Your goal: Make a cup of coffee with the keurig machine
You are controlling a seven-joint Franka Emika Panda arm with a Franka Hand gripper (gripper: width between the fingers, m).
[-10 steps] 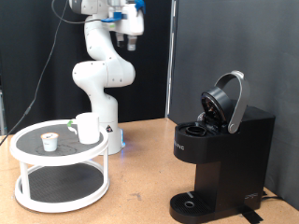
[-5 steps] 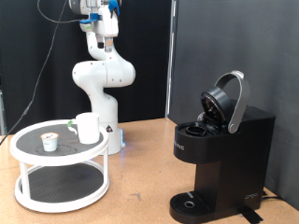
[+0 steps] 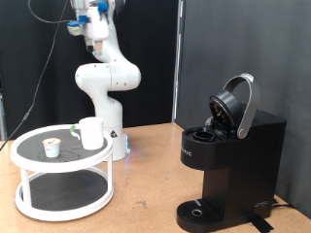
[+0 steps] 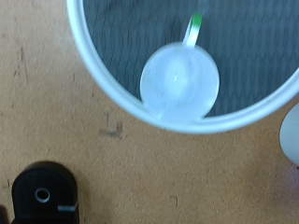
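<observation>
Gripper [image 3: 94, 44] hangs high in the exterior view, well above the white two-tier round stand [image 3: 62, 181] and roughly over its right side. Its fingers are too small and blurred there to judge, and none of them appear in the wrist view, so I cannot tell whether it is wide or narrow; nothing shows between them.

The cup [image 3: 91, 133] stands upright on the top tier of the stand, near its right edge. In the wrist view, the cup [image 4: 180, 82] appears from straight above as a pale round rim inside the stand's white ring [image 4: 103, 77]. A small white pod with a light top [image 3: 51, 147] sits on the same tier, to the cup's left in the exterior view and a little apart from it. The tip of the cup's handle is green.

The keurig machine [image 3: 233, 160] stands on the wooden table [image 3: 141, 184], well apart from the stand, to its right in the exterior view. Its domed lid [image 3: 236, 105] is raised, the chamber open. Its round drip base [image 3: 200, 209] is bare. The wrist view catches that dark base [image 4: 43, 192] at the frame's edge.
</observation>
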